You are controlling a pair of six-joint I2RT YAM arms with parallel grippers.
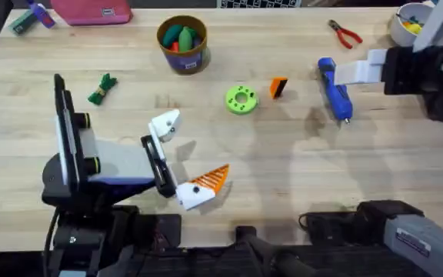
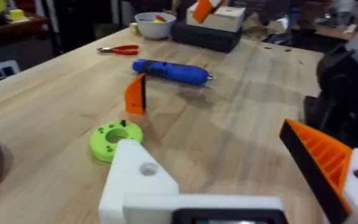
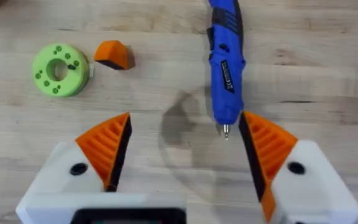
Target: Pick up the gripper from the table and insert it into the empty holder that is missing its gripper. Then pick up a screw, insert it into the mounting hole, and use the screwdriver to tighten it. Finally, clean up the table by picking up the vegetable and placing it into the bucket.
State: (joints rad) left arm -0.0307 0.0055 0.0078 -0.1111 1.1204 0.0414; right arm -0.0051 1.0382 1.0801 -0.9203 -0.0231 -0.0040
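Holder [image 2: 143, 180] on the left arm's gripper [image 1: 181, 158] is a bare white block with one dark hole, its orange finger missing; the opposite mount carries its ribbed orange pad [image 2: 319, 158]. The jaws stand wide apart with nothing between them.

Landmark: the green ring [image 1: 241, 99]. The loose gripper finger [image 1: 278, 87], an orange wedge with a black grip face, stands just beside the ring on the side toward the blue screwdriver [image 1: 334, 89], apart from both. Judged light, rigid plastic, small and liable to tip or skid; best pinched across its flat side faces, leaving the orange base free for seating in the holder.

The right gripper [image 3: 185, 155] hovers above the table with both orange pads spread and empty; the screwdriver's metal tip [image 3: 226, 130] lies near one pad. The arm reaches in from the right edge, wrist camera facing down.

Farther from the ring, the bucket [image 1: 183, 44] holds toy items; the leafy vegetable [image 1: 103, 89] lies well apart, beyond the left arm. Red-handled pliers [image 1: 346, 34] rest farther off than the bucket.
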